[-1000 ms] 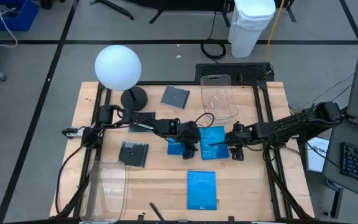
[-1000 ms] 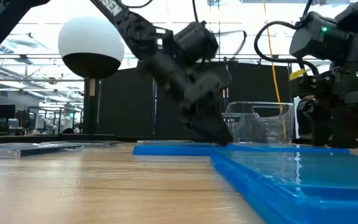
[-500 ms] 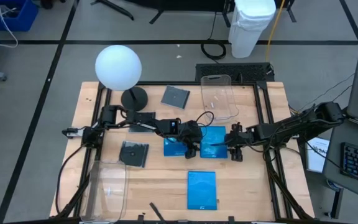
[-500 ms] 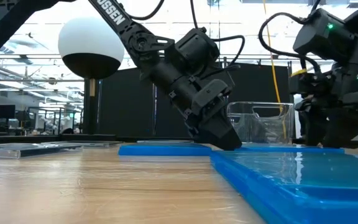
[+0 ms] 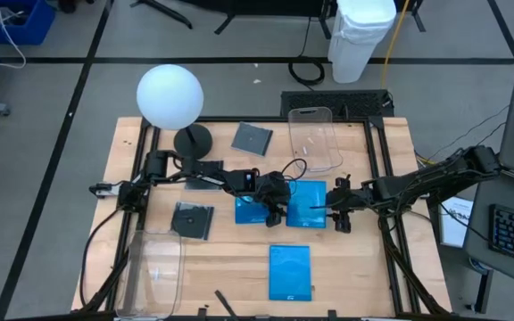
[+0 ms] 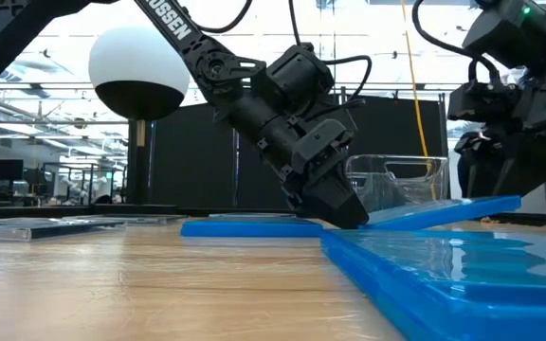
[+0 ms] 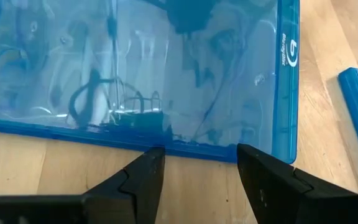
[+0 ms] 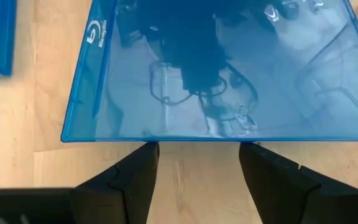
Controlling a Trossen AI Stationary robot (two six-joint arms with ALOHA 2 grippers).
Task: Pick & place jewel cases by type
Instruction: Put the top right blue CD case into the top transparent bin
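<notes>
1. Wooden table (image 5: 230, 259) on grey floor; white globe lamp (image 5: 169, 95) at its far-left.
2. Left gripper (image 5: 276, 214) spread at one blue jewel case (image 5: 253, 209) mid-table.
3. Right gripper (image 5: 341, 212) spread at the opposite edge of the same blue case (image 5: 308, 203), that edge raised.

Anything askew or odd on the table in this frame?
Yes: the blue jewel case at the right gripper is tilted, one edge raised off the table, while the other blue cases lie flat.
</notes>
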